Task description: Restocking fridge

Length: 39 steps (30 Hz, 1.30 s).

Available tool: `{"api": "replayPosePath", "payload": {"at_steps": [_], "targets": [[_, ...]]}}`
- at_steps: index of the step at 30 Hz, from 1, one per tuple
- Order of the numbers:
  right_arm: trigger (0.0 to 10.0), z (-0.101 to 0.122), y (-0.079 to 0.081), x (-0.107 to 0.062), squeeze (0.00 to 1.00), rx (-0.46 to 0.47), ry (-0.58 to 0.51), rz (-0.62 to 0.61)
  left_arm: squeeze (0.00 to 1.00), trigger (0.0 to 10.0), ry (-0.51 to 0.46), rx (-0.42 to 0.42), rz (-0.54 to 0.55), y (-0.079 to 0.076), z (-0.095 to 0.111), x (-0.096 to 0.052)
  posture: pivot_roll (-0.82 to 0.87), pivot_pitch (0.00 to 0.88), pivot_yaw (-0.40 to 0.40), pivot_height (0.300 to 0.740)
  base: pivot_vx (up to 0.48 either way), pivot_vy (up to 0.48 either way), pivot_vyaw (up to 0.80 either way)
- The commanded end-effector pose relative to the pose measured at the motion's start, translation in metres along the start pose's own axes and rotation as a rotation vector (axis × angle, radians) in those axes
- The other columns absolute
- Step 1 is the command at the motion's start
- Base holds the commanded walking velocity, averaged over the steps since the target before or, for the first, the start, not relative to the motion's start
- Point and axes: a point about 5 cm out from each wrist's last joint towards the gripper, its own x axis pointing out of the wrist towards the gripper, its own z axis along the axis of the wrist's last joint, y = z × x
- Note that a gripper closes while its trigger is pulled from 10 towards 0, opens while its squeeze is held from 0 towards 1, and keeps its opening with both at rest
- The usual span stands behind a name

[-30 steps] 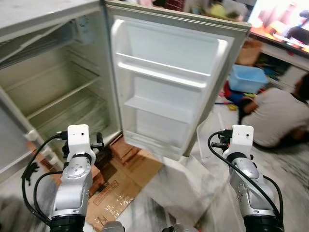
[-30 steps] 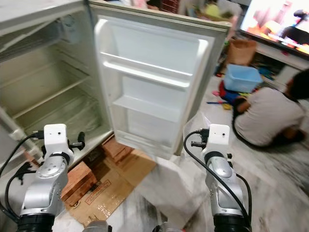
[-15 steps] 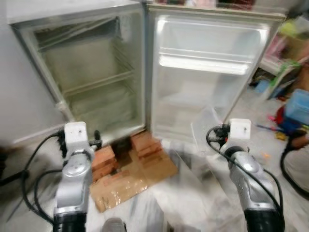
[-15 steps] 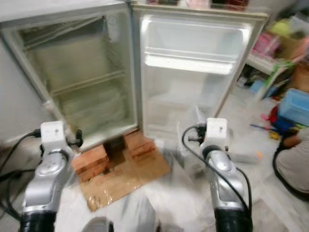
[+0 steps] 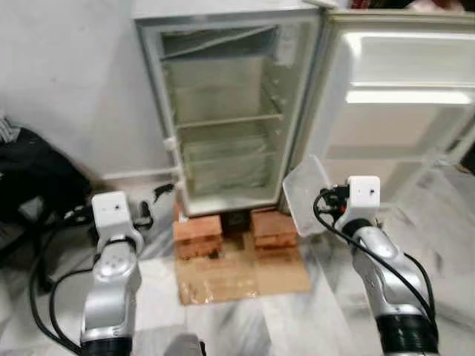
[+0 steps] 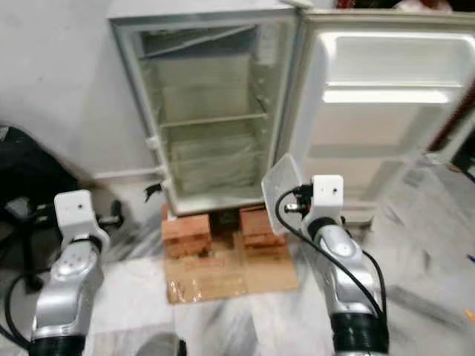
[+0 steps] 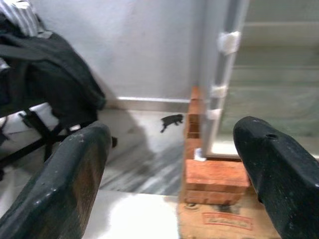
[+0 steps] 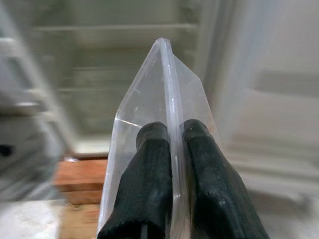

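Over on the far left, a dark chair point(image 5: 33, 185) piled with clothes is sitting against the wall, well clear of everything. Next along, the left gripper point(image 7: 172, 184) is hanging low near the floor with its fingers point(image 7: 75, 179) spread wide apart and nothing between them, basically idling beside the fridge's left edge.

Dead center, the fridge point(image 5: 223, 119) is standing open on two stacks of bricks point(image 5: 198, 234) with a sheet of cardboard point(image 5: 241, 276) lying flat in front of them. Its shelves are looking bare, so I'd say the restocking is barely getting going.

Moving right, the right gripper point(image 8: 172, 144) is pinching a thin clear plastic piece point(image 5: 306, 194), maybe a lid or tray, hard to tell, with both fingers pressed together on its edge. It's being held up in the air just in front of the fridge's lower right corner, near the open door point(image 5: 401, 104), not inside yet.

What's worrying me: that plastic looks flimsy and slick, and it's being held by only a narrow strip of its edge, so it could bend or slip out on the way in. It's also sitting close to the door frame, so a swing toward the shelves could be clipping the frame and knocking it loose. The bricks and cardboard underfoot could be snagging a step too.
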Motion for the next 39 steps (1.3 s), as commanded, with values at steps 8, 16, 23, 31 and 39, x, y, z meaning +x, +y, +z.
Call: {"api": "replayPosePath", "payload": {"at_steps": [8,16,23,31,39], "targets": [[10.0,0.002,-0.001,0.000,0.00,0.038,-0.024,0.005,0.00,10.0,-0.047,-0.014,-0.046,0.002,0.005,-0.003,0.06,0.000,-0.046,0.740,0.000,0.000,0.17],[10.0,0.001,0.001,0.001,0.00,0.053,-0.022,0.004,0.00,10.0,-0.064,-0.014,-0.096,-0.005,0.006,-0.003,0.06,0.000,-0.043,0.740,0.120,0.000,0.00],[10.0,0.004,0.002,0.004,0.00,0.057,-0.033,0.003,0.00,10.0,-0.062,-0.021,-0.109,-0.005,0.005,-0.002,0.06,0.000,-0.036,0.740,0.389,0.000,0.00],[10.0,0.005,0.003,0.005,0.00,0.053,-0.038,0.008,0.00,10.0,-0.060,-0.023,-0.116,-0.007,0.005,-0.001,0.06,0.000,-0.040,0.740,0.413,0.000,0.00],[10.0,0.005,0.003,0.005,0.00,0.052,-0.037,0.008,0.00,10.0,-0.058,-0.025,-0.123,-0.009,0.005,0.000,0.06,0.000,-0.040,0.740,0.326,0.000,0.00]]}}
